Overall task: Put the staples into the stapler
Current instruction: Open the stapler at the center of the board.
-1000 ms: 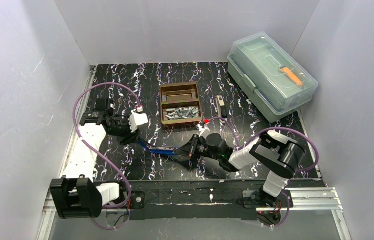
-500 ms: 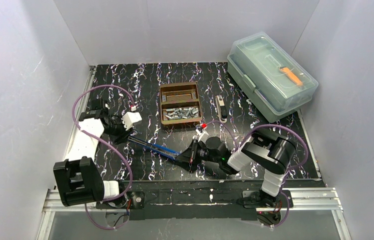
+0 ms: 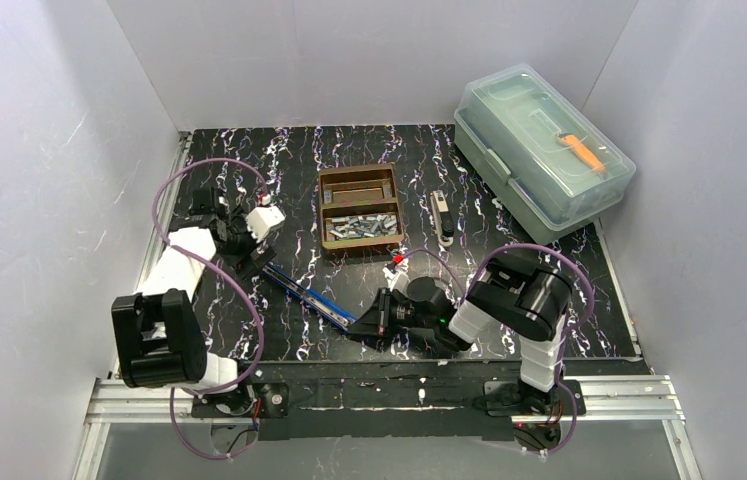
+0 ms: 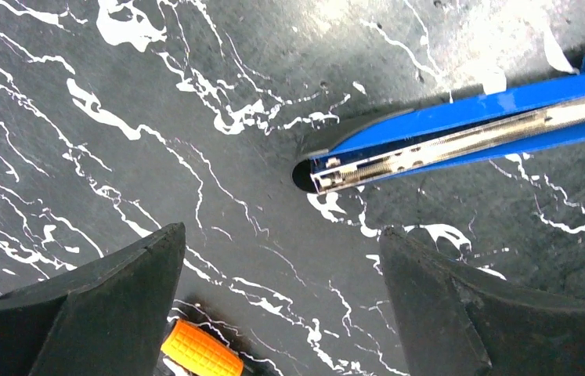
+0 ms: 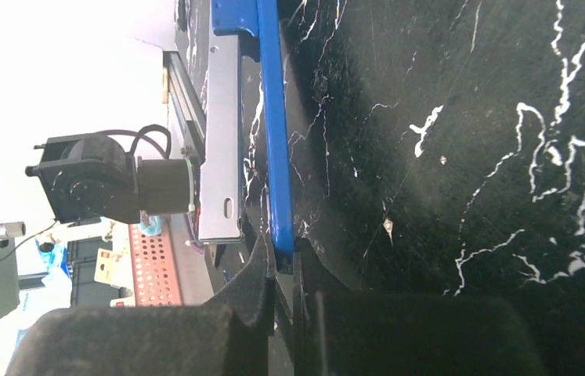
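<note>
The blue stapler (image 3: 311, 296) lies opened out on the black marbled table, running diagonally from upper left to lower right. My right gripper (image 3: 361, 325) is shut on its near right end; in the right wrist view the blue arm (image 5: 274, 117) runs up from between the closed fingertips (image 5: 283, 262). My left gripper (image 3: 260, 262) is open just beyond the far left end. In the left wrist view the stapler's silvery magazine tip (image 4: 399, 160) lies ahead of the spread fingers (image 4: 281, 298), untouched. The staples (image 3: 360, 226) fill the front compartment of a brown box (image 3: 359, 172).
A clear lidded plastic case (image 3: 541, 150) with an orange tool inside stands at the back right. A small black-and-silver object (image 3: 440, 216) lies right of the brown box. A small orange ribbed piece (image 4: 201, 354) shows by my left finger. Grey walls enclose the table.
My left gripper has opened, let go of the stapler's left end and drawn back to the far left. The stapler has swung to a steeper diagonal as the right gripper shifted left and nearer.
</note>
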